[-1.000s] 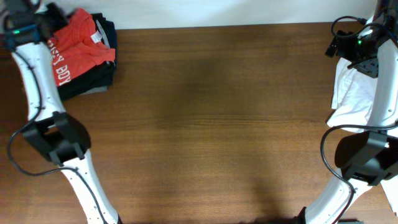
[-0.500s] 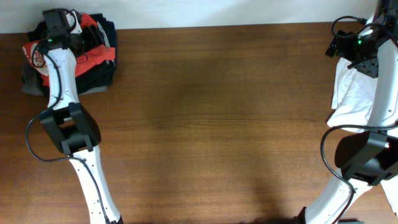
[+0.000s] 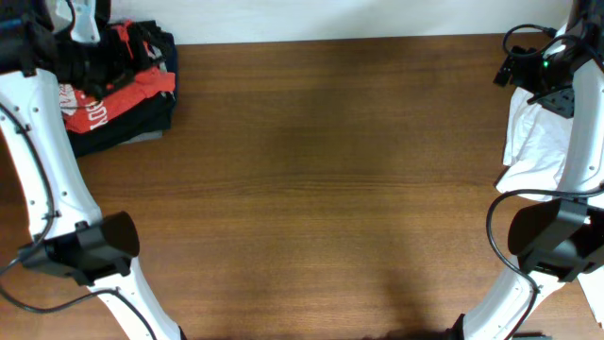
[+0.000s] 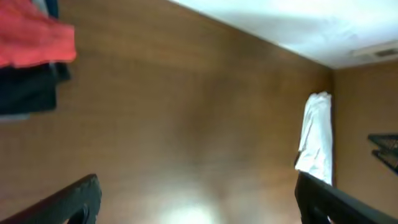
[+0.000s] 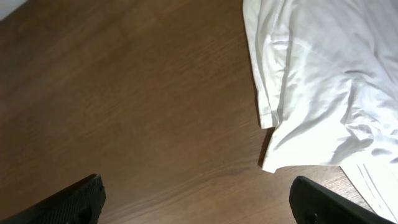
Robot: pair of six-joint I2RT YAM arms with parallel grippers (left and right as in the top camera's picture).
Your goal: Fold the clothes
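A red shirt with white lettering point(image 3: 113, 90) lies crumpled on a stack of dark folded clothes point(image 3: 142, 118) at the table's far left corner. My left gripper point(image 4: 196, 186) hovers over that corner, open, with nothing but bare table between its fingers; the red shirt point(image 4: 34, 37) shows at the upper left of its view. A white garment point(image 3: 533, 142) lies rumpled at the right edge of the table. Above its left border, my right gripper point(image 5: 196, 186) is open and empty, and the white garment point(image 5: 323, 81) fills the upper right of its view.
The brown wooden table point(image 3: 330, 189) stretches between the two piles. Both arm bases stand at the front, left point(image 3: 90, 246) and right point(image 3: 552, 236). A pale wall runs along the table's far edge.
My left gripper has opened; the red shirt still rests on the dark stack. The left arm has lifted its gripper and moved it to the right. The right arm has not moved.
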